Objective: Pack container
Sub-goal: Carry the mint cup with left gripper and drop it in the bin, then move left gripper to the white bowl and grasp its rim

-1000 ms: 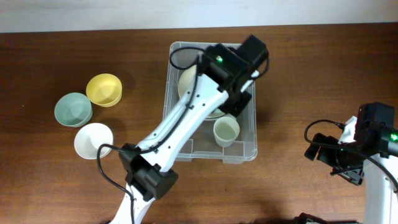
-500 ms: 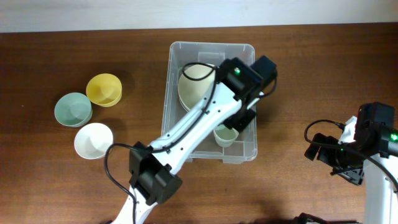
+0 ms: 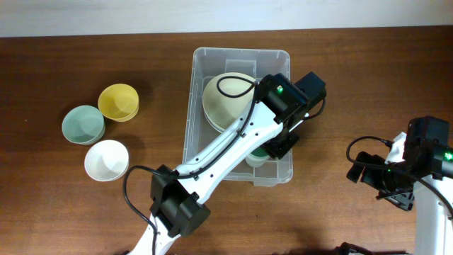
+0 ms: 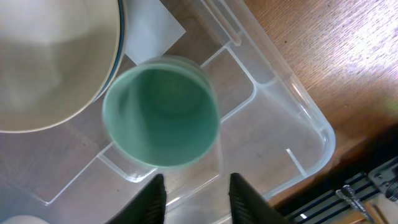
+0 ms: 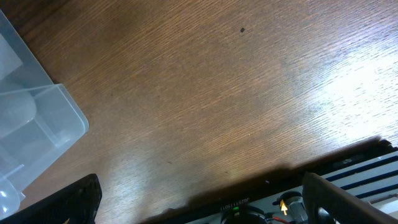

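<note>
The clear container stands mid-table. Inside it lie a large cream bowl stacked on another, and a green cup at the front right that seems to sit in a paler cup. In the left wrist view the green cup stands upright beside the cream bowl on the container's ribbed base. My left gripper hovers just off the cup, open, with nothing between its fingers. My right gripper is open over bare wood, right of the container's corner.
A yellow bowl, a pale green bowl and a white bowl sit on the table left of the container. A white label lies on the container's floor. The right arm rests near the table's right edge.
The left arm swung from above the cream bowl to the container's front right. Its jaws opened, and a green cup now stands where the pale cup was. The right arm stayed still.
</note>
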`<state>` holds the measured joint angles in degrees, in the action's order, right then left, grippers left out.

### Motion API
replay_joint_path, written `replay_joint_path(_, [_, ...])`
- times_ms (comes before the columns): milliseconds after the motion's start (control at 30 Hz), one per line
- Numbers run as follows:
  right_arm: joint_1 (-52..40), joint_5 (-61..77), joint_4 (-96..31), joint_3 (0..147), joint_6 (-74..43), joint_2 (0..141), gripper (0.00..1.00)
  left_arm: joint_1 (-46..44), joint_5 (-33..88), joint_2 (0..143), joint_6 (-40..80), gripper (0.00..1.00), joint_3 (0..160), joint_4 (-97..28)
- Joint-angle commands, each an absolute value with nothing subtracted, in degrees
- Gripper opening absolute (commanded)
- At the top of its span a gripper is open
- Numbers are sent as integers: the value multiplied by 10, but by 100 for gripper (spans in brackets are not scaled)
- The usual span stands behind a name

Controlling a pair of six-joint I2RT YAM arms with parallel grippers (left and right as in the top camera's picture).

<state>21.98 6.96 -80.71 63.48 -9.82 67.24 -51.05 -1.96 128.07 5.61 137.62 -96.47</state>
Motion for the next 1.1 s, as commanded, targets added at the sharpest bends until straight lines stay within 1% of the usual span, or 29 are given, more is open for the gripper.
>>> replay_joint_path(0, [217, 73, -807, 633, -92, 673, 99, -510, -18, 1269, 57, 39, 1375, -965])
replay_joint_path(167, [217, 73, -807, 633, -92, 673, 99, -505, -58, 1262, 57, 40, 1387, -967])
replay_joint_path(267, [217, 73, -807, 633, -92, 673, 99, -486, -104, 1233, 58, 44, 1402, -967])
replay_joint_path(333, [217, 73, -807, 633, -92, 673, 99, -458, -112, 1193, 60, 50, 1405, -967])
replay_joint_path(400, [217, 73, -807, 633, -92, 673, 99, -423, -94, 1152, 64, 56, 1404, -967])
replay_joint_path(533, [217, 73, -807, 633, -92, 673, 99, -332, -38, 1062, 84, 56, 1376, -967])
replay_joint_path(633, [217, 73, -807, 633, -92, 673, 99, -266, -39, 982, 98, 56, 1307, -967])
replay_joint_path(767, [217, 73, -807, 633, -92, 673, 99, -178, -73, 872, 113, 56, 1155, -967])
replay_joint_path(800, [217, 73, -807, 633, -92, 673, 99, -152, -89, 844, 118, 60, 1108, -967])
replay_joint_path(833, [217, 73, -807, 633, -92, 673, 99, -128, -100, 823, 125, 65, 1069, -967])
replay_joint_path(933, [217, 73, -807, 633, -92, 673, 99, -56, -104, 779, 125, 73, 968, -954])
replay_joint_path(1000, [217, 73, -807, 633, -92, 673, 99, -10, -103, 768, 124, 82, 913, -922])
replay_joint_path(1067, [217, 73, -807, 633, -92, 673, 99, 20, -101, 771, 124, 82, 874, -885])
